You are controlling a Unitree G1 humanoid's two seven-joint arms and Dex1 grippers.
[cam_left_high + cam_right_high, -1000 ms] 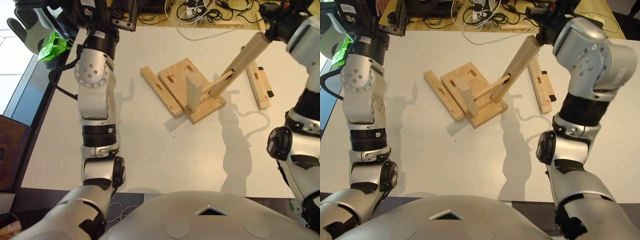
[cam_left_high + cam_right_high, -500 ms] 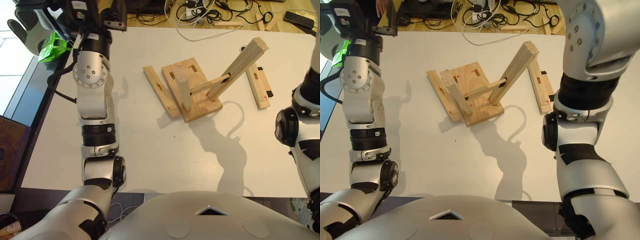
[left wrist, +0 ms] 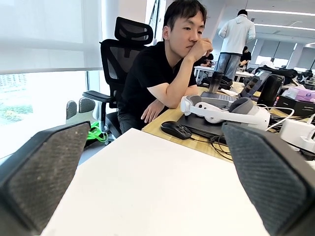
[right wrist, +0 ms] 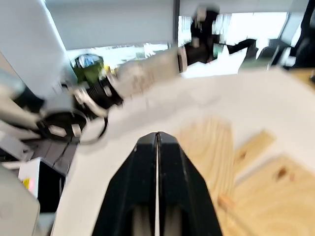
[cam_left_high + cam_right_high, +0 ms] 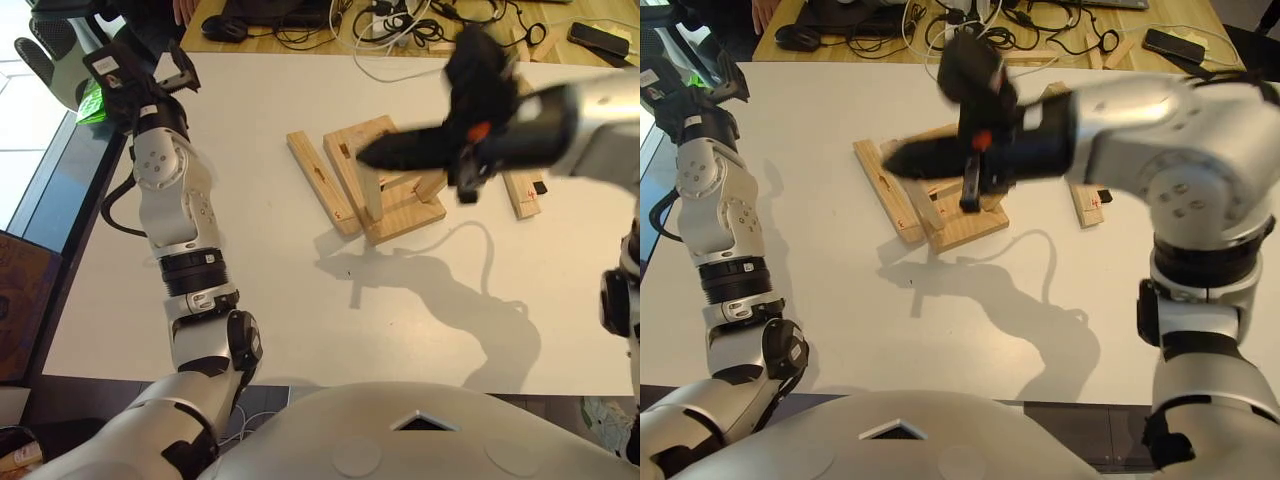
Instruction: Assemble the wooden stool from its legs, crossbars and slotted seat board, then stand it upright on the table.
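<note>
- The right gripper [image 5: 365, 153] has let go of the tall leg it held up a second ago. It has swung across and now hangs over the seat board [image 5: 405, 212]. Its jaws are pressed together and carry nothing.
- The seat board lies flat on the worktop [image 5: 300, 310], around the middle and nearer the far edge.
- The leg-and-crossbar frame rests on the board with nothing supporting it. One leg [image 5: 372, 195] stands propped there. The rest sits behind the arm, so I cannot tell whether the tall leg still leans up or has dropped.
- The left gripper [image 3: 155, 167] has drawn back towards the far left corner of the worktop. It is raised, with its jaws wide apart and empty.
- A loose leg [image 5: 322, 182] lies just beside the board, on the left-edge side, and has not moved. Another leg [image 5: 520, 195] lies towards the right edge.
- My reading is that the frame is only half joined and two legs are still unused. The stool looks a long way from standing.
</note>
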